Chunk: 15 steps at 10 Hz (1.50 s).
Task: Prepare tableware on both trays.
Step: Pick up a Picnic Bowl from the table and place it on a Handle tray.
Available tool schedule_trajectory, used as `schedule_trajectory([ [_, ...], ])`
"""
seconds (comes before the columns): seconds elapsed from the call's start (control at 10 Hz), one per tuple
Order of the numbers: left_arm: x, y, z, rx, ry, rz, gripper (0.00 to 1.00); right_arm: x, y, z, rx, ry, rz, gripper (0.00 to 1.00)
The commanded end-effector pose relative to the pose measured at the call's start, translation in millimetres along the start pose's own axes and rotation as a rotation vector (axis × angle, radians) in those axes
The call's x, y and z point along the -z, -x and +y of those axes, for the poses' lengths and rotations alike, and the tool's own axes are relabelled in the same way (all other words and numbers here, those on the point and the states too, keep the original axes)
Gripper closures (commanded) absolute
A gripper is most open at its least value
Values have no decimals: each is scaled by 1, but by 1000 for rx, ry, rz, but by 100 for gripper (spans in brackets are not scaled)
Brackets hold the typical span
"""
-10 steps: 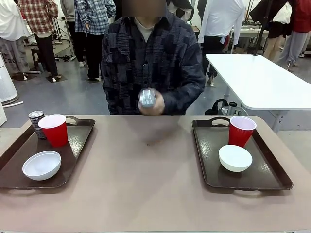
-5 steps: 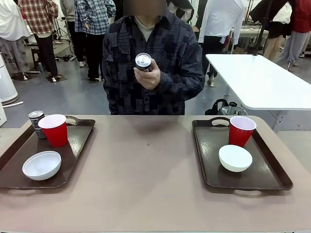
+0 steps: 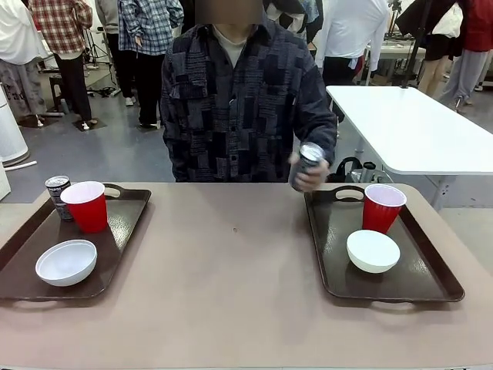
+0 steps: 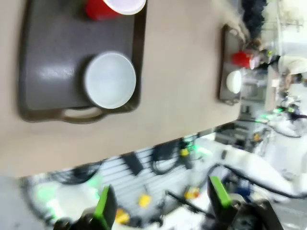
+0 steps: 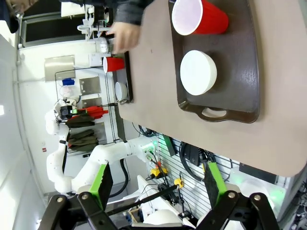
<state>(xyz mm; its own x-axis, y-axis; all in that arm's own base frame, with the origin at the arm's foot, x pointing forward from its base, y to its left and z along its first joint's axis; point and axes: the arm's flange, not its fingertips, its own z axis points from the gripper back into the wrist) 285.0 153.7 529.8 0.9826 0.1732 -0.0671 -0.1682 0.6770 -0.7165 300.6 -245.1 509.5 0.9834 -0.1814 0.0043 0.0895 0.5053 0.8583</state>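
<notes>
Can (image 3: 310, 158) sits in the person's hand (image 3: 311, 176), upper centre-right, just above the right tray (image 3: 431, 277); set it upright near the cup (image 3: 383, 206). Left gripper (image 4: 163, 208) and right gripper (image 5: 158, 184) gape, empty.

A: What's unclear here?
B: The person's hand (image 3: 312, 176) and the can (image 3: 307, 158) in it are motion-blurred; can't read the label.
A: Left side?
B: The other can (image 3: 57, 194) sits half hidden behind the red cup (image 3: 86, 206). The left tray (image 3: 123, 231) is cut off by the frame's left edge.
A: Wrist cams?
B: Left wrist view is smeared throughout; a red cup (image 4: 115, 7) is cropped at the top, and the far tray (image 4: 224, 72) is small but can be made out.
</notes>
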Motion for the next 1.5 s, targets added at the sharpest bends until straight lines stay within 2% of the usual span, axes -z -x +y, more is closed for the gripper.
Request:
schedule_trajectory([
  [0.0, -27, -19, 36, -47, 160, -27, 0, -1, 2, 2, 10, 7, 8, 0],
  [0.2, -48, -16, 66, -9, 235, -77, 0, -1, 2, 2, 10, 7, 8, 0],
  [0.4, -51, -22, 95, 104, 295, -80, 0, -1, 2, 2, 10, 7, 8, 0],
  [0.5, -47, -25, 110, 150, 297, -121, 0, -1, 2, 2, 10, 7, 8, 0],
  [0.6, -43, -29, 123, 128, 281, -142, 0, -1, 2, 2, 10, 7, 8, 0],
  [0.8, -39, -46, 142, 99, 279, -109, 0, -1, 2, 2, 10, 7, 8, 0],
  [1.0, -38, -50, 140, 62, 288, -95, 0, -1, 2, 2, 10, 7, 8, 0],
  [1.1, -42, -49, 129, 82, 265, -91, 0, -1, 2, 2, 10, 7, 8, 0],
  [1.2, -25, -46, 147, 72, 267, -88, 0, -1, 2, 2, 10, 7, 8, 0],
  [1.4, -25, -46, 147, 72, 267, -88, 0, -1, 2, 2, 10, 7, 8, 0],
])
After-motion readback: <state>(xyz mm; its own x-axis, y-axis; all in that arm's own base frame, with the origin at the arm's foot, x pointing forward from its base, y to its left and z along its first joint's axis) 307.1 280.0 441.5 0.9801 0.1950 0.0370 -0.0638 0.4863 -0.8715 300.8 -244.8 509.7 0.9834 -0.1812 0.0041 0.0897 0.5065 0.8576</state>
